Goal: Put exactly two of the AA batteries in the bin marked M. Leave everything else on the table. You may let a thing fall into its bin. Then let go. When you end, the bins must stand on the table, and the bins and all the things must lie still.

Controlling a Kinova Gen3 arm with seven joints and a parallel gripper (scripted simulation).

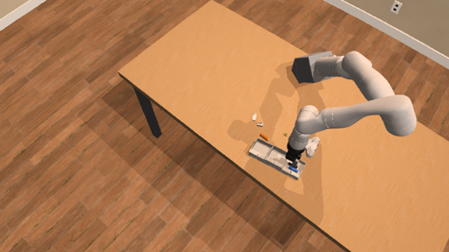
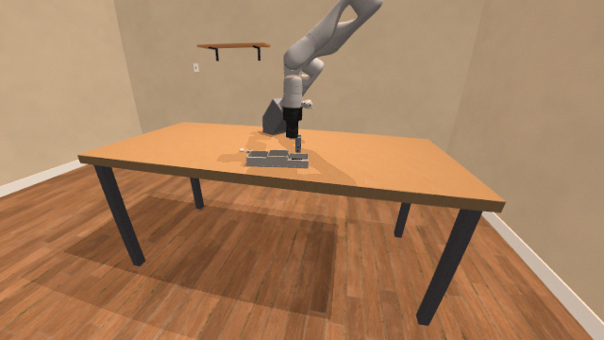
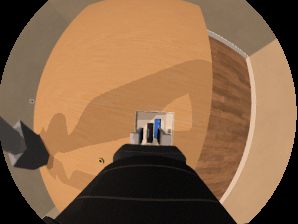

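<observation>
A grey row of three bins [image 1: 276, 158] lies near the table's front edge; it also shows in the exterior view [image 2: 277, 159]. I cannot read the bin marks. A blue battery [image 1: 293, 168] lies in the right end compartment, and the wrist view shows it [image 3: 158, 128] in the bin below the fingers. My gripper [image 1: 293, 163] points straight down just above that compartment, fingers open and apart from the battery. It also shows in the exterior view [image 2: 297, 143]. An orange battery-like stick [image 1: 264, 136] lies on the table behind the bins.
Two small white things [image 1: 253, 116] [image 1: 260, 123] and a tiny yellowish thing [image 1: 285, 134] lie behind the bins. The arm's grey base block [image 1: 305, 67] stands at the table's far edge. The front table edge runs close beside the bins.
</observation>
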